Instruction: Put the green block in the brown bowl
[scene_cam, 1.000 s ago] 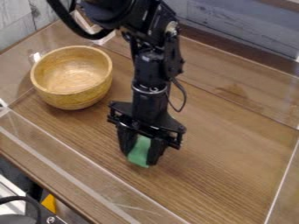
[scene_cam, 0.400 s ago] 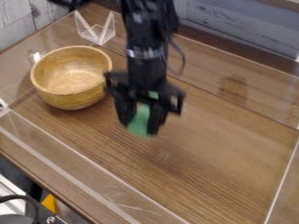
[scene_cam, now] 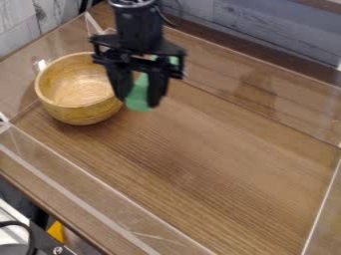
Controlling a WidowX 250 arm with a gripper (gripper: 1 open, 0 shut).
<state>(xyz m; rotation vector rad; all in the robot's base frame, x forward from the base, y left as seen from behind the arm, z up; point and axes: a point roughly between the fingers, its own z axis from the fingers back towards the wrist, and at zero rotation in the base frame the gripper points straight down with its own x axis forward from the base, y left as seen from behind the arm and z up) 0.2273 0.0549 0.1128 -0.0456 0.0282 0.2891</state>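
Note:
My gripper [scene_cam: 138, 90] hangs above the table, pointing straight down, shut on the green block [scene_cam: 138, 91]. The block is bright green and stands upright between the black fingers [scene_cam: 118, 82], its lower end showing below them. The brown bowl [scene_cam: 82, 88] is a round tan wooden bowl on the table at the left. The block hangs just right of the bowl's right rim, above table level. The bowl's inside looks empty.
The wooden table [scene_cam: 226, 149] is ringed by low clear plastic walls [scene_cam: 80, 189]. A clear folded piece [scene_cam: 91, 22] stands at the back behind the bowl. A grey plank wall runs along the back.
My gripper has risen off the table with the green block in it and moved up-left in the picture, from mid-table toward the bowl's right rim.

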